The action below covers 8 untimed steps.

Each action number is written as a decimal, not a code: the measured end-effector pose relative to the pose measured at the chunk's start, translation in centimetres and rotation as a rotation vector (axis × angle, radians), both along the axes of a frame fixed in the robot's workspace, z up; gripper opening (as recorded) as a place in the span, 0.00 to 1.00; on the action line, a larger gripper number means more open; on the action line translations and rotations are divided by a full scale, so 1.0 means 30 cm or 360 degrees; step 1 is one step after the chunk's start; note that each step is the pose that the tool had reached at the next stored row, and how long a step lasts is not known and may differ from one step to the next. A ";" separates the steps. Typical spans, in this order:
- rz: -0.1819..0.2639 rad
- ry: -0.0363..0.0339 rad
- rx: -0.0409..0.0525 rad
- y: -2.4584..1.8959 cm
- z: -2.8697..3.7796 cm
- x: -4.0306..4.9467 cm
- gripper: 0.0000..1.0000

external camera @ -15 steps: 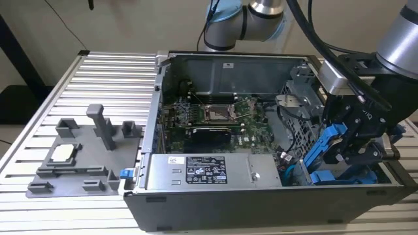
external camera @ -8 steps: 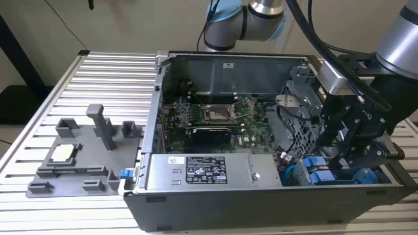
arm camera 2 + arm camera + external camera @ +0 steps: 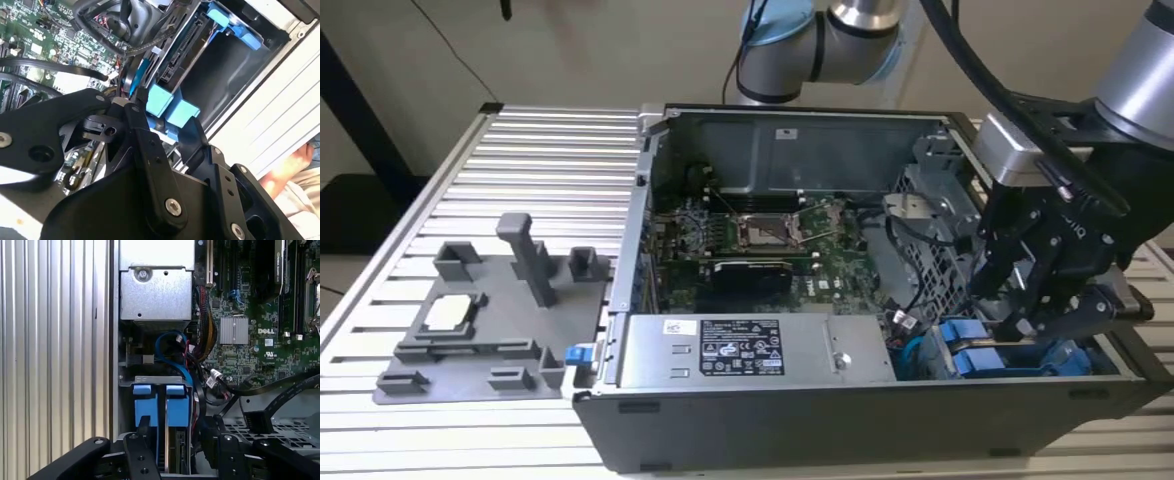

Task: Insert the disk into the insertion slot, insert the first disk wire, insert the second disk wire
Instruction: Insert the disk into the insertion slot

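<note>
The disk (image 3: 177, 410) stands edge-up in the insertion slot (image 3: 155, 381) of the grey drive cage (image 3: 927, 250), at the case's front corner on the exterior view's right. Its blue end tabs (image 3: 162, 100) lie just past my fingertips. My gripper (image 3: 165, 117) reaches down into the cage, one black finger on each side of the blue carrier, and is part open. In the exterior view the gripper (image 3: 1047, 335) hangs over the blue ends (image 3: 974, 362). Black cables with plugs (image 3: 252, 420) lie loose beside the cage; I cannot tell which are the disk wires.
A second blue-ended carrier (image 3: 230, 25) sits further along the cage. The silver power-supply box (image 3: 740, 350) lies along the case front and the motherboard (image 3: 761, 235) behind it. A grey fixture plate (image 3: 480, 320) rests on the ribbed table. A person's hand (image 3: 295, 167) is near the table edge.
</note>
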State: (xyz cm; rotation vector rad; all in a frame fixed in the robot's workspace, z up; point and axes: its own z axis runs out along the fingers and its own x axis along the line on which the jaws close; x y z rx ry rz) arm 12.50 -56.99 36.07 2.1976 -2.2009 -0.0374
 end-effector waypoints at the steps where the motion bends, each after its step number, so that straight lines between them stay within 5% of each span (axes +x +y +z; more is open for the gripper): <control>1: 0.0000 0.0000 -0.0001 0.000 0.009 0.000 0.53; 8: 0.0000 0.0000 -0.0003 0.001 0.081 0.000 0.53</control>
